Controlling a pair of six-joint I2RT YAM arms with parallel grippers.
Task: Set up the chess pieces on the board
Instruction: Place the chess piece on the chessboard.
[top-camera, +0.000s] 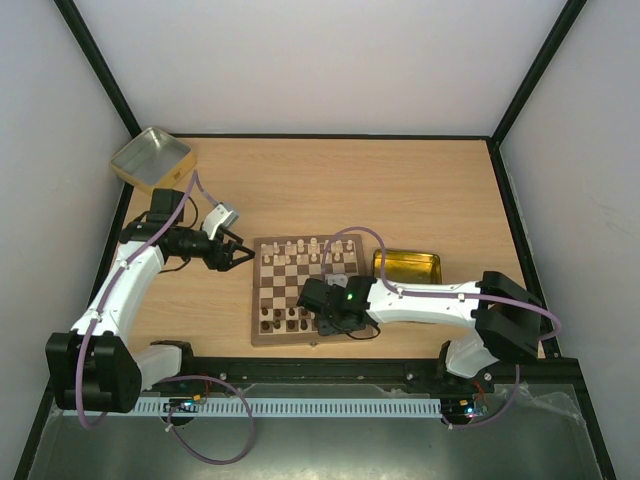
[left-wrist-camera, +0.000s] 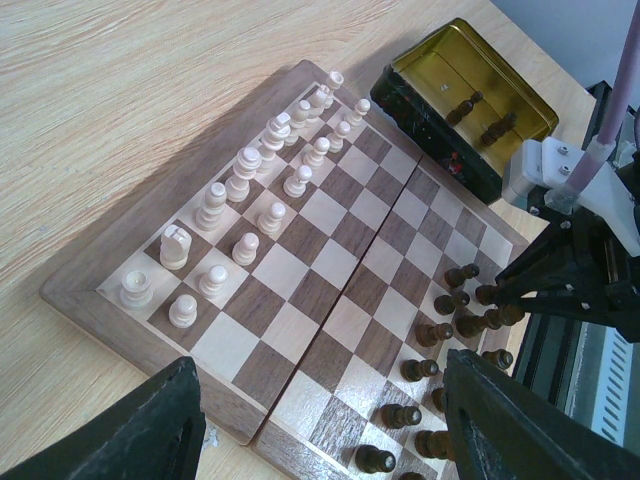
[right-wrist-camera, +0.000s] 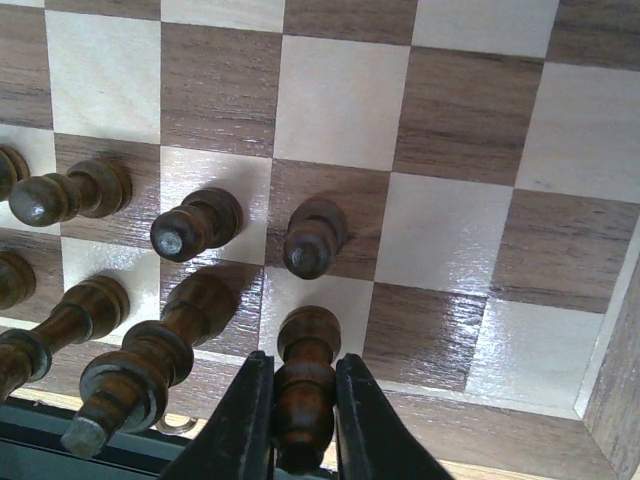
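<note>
The board (top-camera: 292, 283) lies in the middle of the table. Cream chess pieces (left-wrist-camera: 247, 190) stand in two rows along its far side, and dark pieces (left-wrist-camera: 440, 331) crowd the near side. My right gripper (right-wrist-camera: 304, 364) is low over the board's near edge, shut on a dark piece (right-wrist-camera: 307, 340). That piece's base is at a light square in the nearest row, beside other dark pieces (right-wrist-camera: 195, 227). My left gripper (left-wrist-camera: 330, 432) hangs open off the board's left edge, with nothing between its fingers (left-wrist-camera: 130, 432). From above, the left gripper (top-camera: 240, 253) sits left of the board.
A gold tin (top-camera: 408, 266) stands against the board's right edge and holds two dark pieces (left-wrist-camera: 482, 112). Another gold tin (top-camera: 152, 158) sits at the back left corner. The right arm (top-camera: 430, 300) stretches across the table's near right part.
</note>
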